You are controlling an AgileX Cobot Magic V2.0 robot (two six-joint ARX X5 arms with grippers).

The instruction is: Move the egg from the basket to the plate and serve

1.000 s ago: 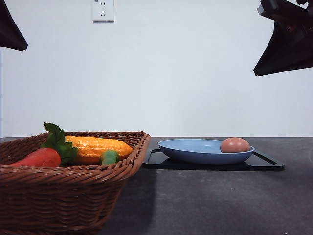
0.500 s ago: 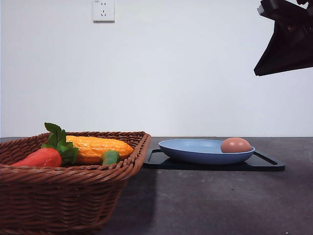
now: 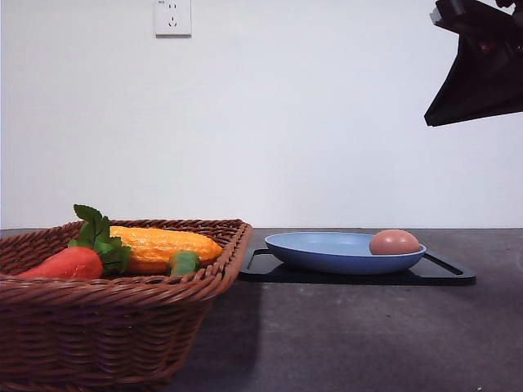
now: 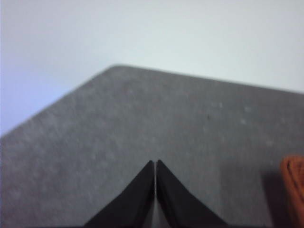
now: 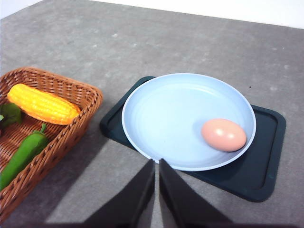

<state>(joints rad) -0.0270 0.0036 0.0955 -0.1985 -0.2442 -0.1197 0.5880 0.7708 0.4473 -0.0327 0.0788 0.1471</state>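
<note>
From the right wrist, the egg (image 5: 223, 134) lies in the plate (image 5: 166, 118) on a black tray (image 5: 266, 166), beside the basket (image 5: 71, 128) holding corn (image 5: 42, 103). The front view adds a carrot (image 3: 65, 263). The right tool (image 5: 156, 166) hangs high, fingers together; the left tool (image 4: 155, 164), likewise closed, hovers over bare table (image 4: 142, 118).

A staged robot test bench is suggested: a bare grey table (image 3: 368, 335) set against a plain white wall (image 3: 310, 122) with one power socket (image 3: 172, 17), where toy corn (image 3: 163, 245) and a toy carrot (image 3: 65, 263) are laid.
</note>
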